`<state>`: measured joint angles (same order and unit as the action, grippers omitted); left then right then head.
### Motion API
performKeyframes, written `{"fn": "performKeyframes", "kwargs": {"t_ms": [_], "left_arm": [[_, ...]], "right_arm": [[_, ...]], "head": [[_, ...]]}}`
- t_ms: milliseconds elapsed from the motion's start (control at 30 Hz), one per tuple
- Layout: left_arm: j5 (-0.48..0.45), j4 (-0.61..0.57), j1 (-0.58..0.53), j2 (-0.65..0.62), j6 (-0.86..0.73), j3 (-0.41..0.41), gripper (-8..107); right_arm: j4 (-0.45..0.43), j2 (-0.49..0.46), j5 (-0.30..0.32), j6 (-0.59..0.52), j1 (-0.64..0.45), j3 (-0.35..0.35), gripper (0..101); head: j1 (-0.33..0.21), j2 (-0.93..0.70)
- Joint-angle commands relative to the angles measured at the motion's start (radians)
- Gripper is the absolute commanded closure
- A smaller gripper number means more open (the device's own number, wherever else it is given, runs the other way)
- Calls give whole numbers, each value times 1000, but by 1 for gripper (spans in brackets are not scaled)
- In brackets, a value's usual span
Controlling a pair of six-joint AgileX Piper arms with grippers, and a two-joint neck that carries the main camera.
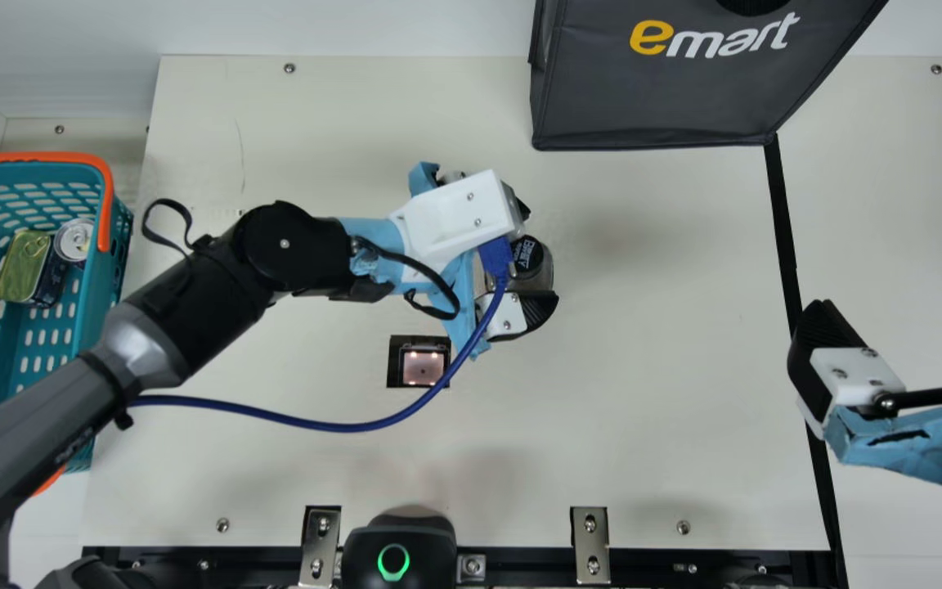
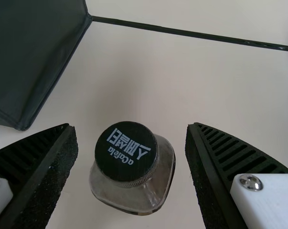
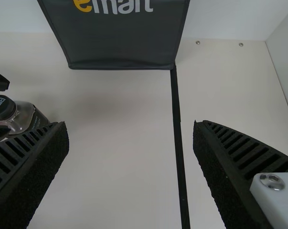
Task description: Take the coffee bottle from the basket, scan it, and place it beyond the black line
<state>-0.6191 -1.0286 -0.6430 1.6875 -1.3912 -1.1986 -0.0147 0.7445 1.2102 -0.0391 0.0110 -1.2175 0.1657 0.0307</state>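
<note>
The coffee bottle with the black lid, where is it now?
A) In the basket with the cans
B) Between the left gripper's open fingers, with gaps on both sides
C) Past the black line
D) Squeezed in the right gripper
B: in the left wrist view, the bottle is between the left gripper's two spread fingers, and bare table shows on each side of it.

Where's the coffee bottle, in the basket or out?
Out: the coffee bottle stands on the table, to the right of the basket.
</note>
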Motion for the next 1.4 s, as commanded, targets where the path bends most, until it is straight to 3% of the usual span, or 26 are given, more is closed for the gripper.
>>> {"fn": "performKeyframes", "kwargs": {"t_ms": [0, 567, 1367], "left_arm": [[3, 5, 3, -7, 9, -1, 9], [24, 79, 63, -83, 115, 17, 9], [53, 166, 214, -229, 279, 105, 9]], "right_arm": [[0, 0, 0, 0, 0, 0, 10], [0, 0, -1, 0, 0, 0, 10], [0, 0, -1, 0, 0, 0, 10]], "head": [[-27, -3], [-27, -3], [-27, -3]]}}
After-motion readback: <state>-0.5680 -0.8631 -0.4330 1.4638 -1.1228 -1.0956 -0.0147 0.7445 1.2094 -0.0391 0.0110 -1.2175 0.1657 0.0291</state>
